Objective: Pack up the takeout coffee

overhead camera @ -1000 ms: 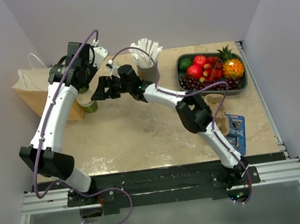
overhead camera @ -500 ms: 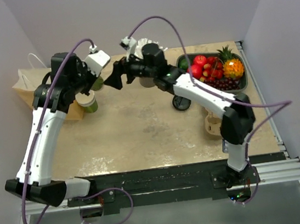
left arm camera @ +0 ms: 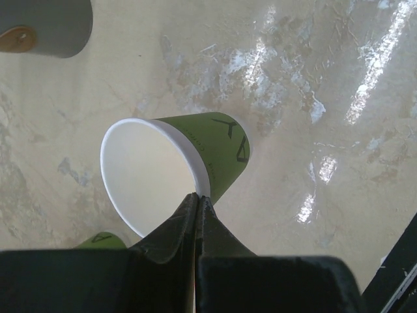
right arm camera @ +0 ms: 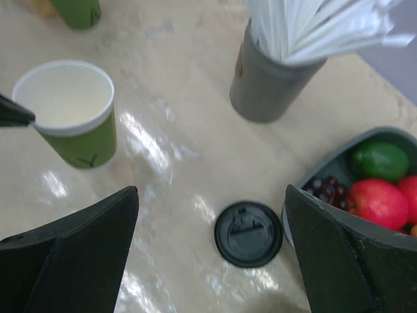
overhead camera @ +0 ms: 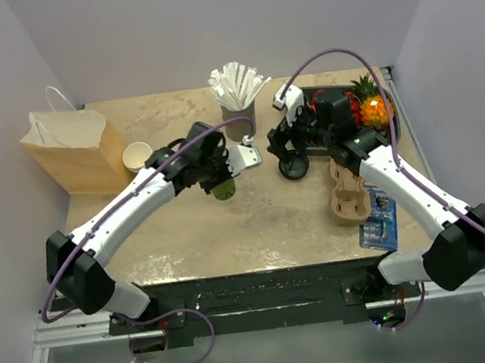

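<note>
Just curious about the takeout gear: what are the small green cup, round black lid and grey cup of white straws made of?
The small green cup looks like paper: matte printed wall, thin white rim. The round black lid looks like moulded plastic, faintly glossy with embossed ridges. The grey cup of white straws is matte and smooth; paper or plastic, unclear.

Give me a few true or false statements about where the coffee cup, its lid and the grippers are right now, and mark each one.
The left gripper pinches the green cup by its rim. True.
The black lid sits on the cup. False: it lies on the table under the open right gripper.
The grey straw cup stands upright. True.
The green cup is inside the paper bag. False: it is out mid-table, apart from the bag.
</note>
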